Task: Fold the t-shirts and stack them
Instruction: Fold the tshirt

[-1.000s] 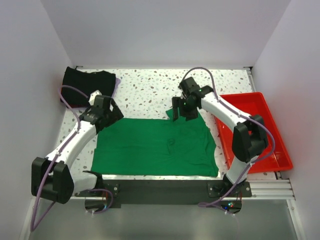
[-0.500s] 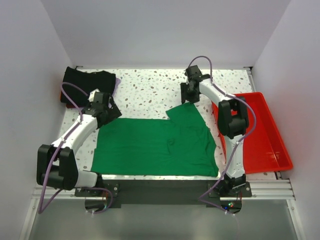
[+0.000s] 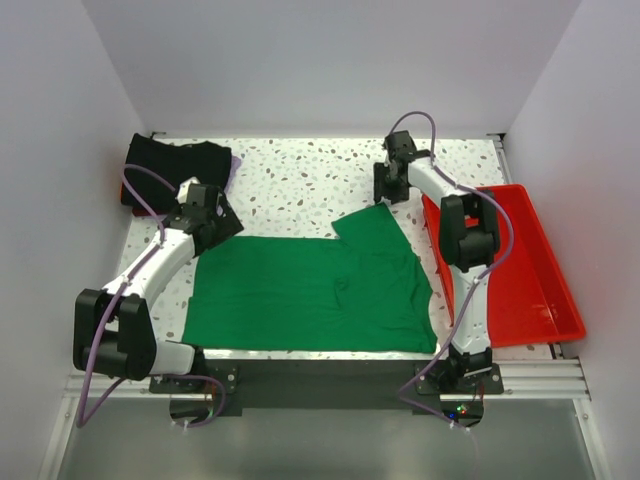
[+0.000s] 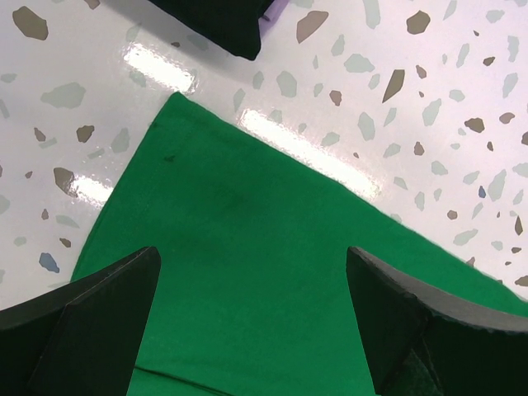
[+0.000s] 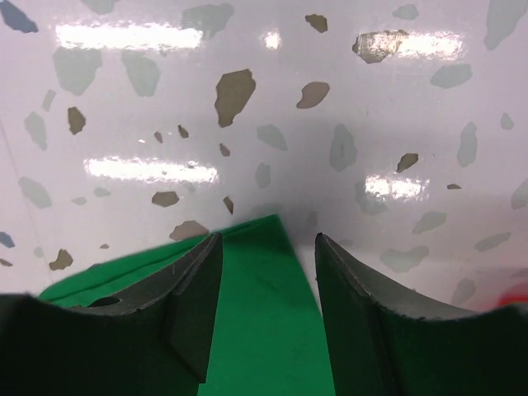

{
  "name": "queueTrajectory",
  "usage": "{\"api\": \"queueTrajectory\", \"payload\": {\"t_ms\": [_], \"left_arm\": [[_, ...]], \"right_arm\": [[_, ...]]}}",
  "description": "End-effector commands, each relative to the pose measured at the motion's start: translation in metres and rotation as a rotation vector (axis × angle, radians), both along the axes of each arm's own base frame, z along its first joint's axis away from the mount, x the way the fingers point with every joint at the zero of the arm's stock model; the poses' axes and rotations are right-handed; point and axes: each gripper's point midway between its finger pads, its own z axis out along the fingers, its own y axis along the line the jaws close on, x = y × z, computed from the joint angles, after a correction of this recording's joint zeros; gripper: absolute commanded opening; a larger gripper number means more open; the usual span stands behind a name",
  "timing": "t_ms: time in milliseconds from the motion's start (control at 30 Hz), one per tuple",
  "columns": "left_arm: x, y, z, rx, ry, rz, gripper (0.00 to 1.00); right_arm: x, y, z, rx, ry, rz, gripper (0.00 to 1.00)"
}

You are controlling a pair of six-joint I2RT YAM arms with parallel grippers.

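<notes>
Here the right gripper [image 5: 268, 243] is half open, with the far corner of the green t-shirt [image 5: 256, 330] between its fingers [image 5: 190, 305] but not pinched. The left gripper [image 4: 252, 256] is wide open over the shirt's other far corner. The shirt lies spread on the surface [image 3: 300, 185].

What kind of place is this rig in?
Probably a lab test cell: plain white walls enclose a speckled tabletop, with a green t-shirt laid out and a red tray beside it.
</notes>
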Motion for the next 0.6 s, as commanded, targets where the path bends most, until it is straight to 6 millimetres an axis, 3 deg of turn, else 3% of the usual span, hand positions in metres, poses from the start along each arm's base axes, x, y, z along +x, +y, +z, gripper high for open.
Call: {"api": "queueTrajectory", "payload": {"t_ms": [0, 200, 567], "left_arm": [[0.013, 0.0, 0.012, -0.009, -0.05, -0.005, 1.0], [0.015, 0.005, 0.019, 0.021, -0.055, -0.009, 1.0], [0.013, 0.028, 0.009, 0.022, -0.028, 0.033, 1.0]], "right_arm": [[0.015, 0.004, -0.006, 0.005, -0.03, 0.01, 0.53], [0.012, 0.004, -0.014, 0.009, -0.009, 0.01, 0.51], [-0.012, -0.001, -0.021, 0.007, 0.045, -0.012, 0.42]]}}
